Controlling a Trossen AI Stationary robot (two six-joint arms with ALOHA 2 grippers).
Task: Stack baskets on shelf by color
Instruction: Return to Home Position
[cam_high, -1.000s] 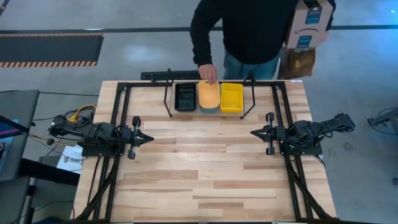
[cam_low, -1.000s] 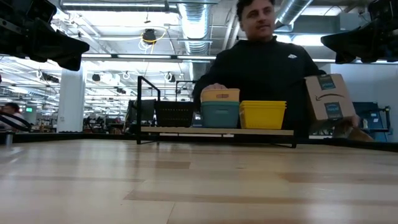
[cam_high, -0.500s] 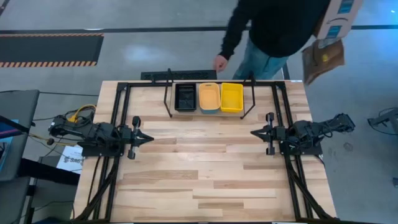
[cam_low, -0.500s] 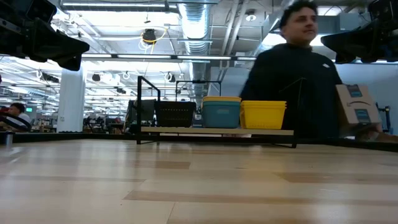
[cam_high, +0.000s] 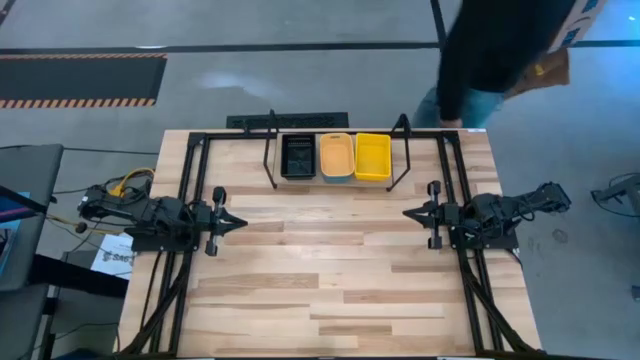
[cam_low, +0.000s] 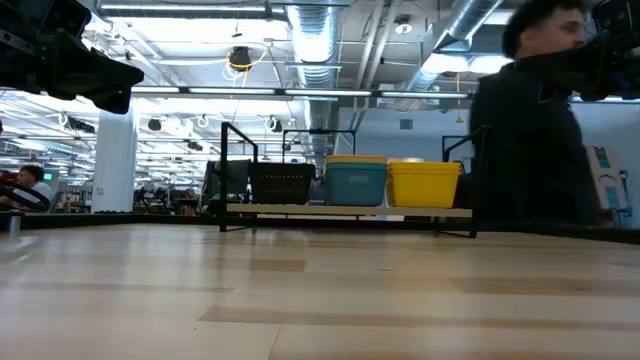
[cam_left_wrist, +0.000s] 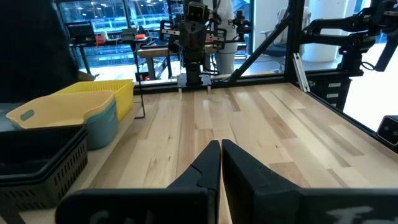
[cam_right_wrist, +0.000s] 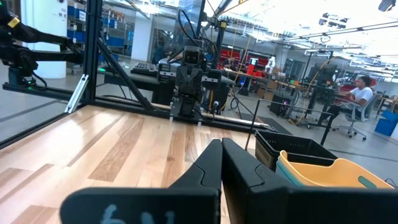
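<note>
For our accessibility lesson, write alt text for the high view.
A black basket, orange basket and yellow basket sit in a row on the shelf at the table's far edge. The left gripper and right gripper wait shut at either side; a person is beyond.

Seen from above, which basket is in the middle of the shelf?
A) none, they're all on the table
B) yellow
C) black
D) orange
D: on the shelf, the orange basket sits between the black basket and the yellow basket.
</note>
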